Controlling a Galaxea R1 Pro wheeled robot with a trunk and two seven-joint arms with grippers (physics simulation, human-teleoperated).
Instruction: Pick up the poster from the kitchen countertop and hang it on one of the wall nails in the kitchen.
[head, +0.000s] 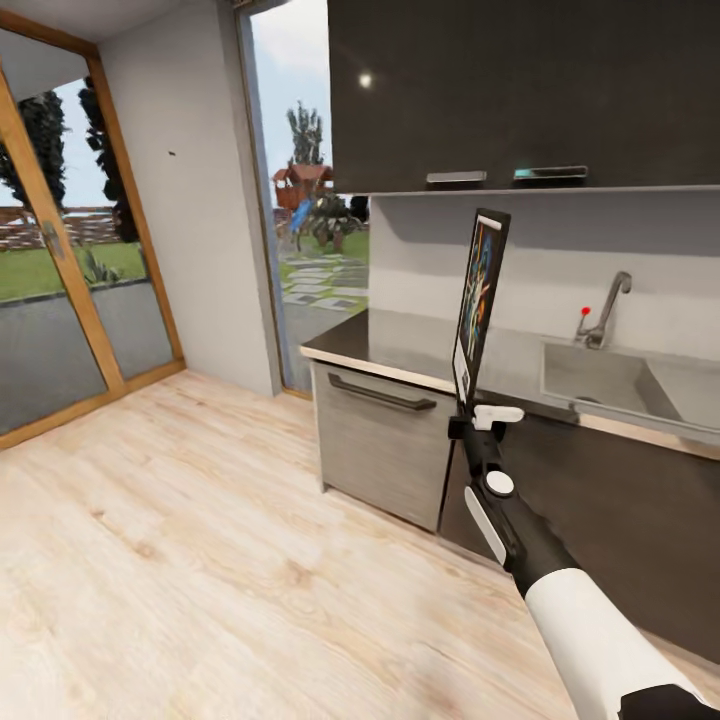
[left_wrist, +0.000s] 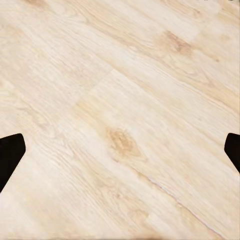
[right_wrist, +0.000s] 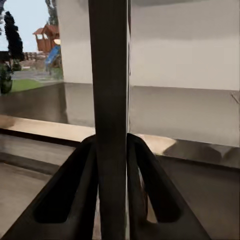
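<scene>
The poster (head: 478, 303) stands upright and nearly edge-on in front of the kitchen countertop (head: 400, 345), black frame, white border and dark artwork showing. My right gripper (head: 478, 415) is shut on its lower edge. In the right wrist view the poster's dark edge (right_wrist: 111, 110) rises between the two fingers (right_wrist: 70, 190). A small dark wall nail (head: 172, 154) sits high on the grey wall by the glass door. My left gripper (left_wrist: 120, 150) is open over the wooden floor, its fingertips (left_wrist: 10, 152) far apart.
A sink (head: 610, 385) with a tap (head: 608, 305) lies in the counter to the right. Dark wall cabinets (head: 520, 90) hang above it. A wood-framed glass door (head: 60, 260) is on the left, light plank floor (head: 200, 540) between.
</scene>
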